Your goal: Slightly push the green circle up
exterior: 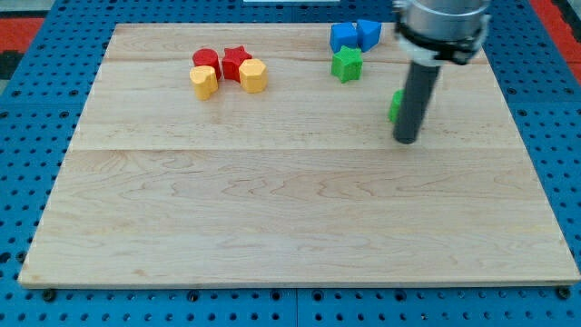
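Observation:
The green circle [396, 105] sits at the view's right on the wooden board [272, 209], mostly hidden behind my rod; only its left edge shows. My tip [406, 141] rests on the board just below the green circle, at its lower right. A green star [346, 64] lies up and to the left of it.
Two blue blocks [343, 36] [369, 33] sit at the view's top near the green star. At the top left are a red cylinder [206, 60], a red star [236, 62], a yellow block [204, 82] and a yellow hexagon [253, 76].

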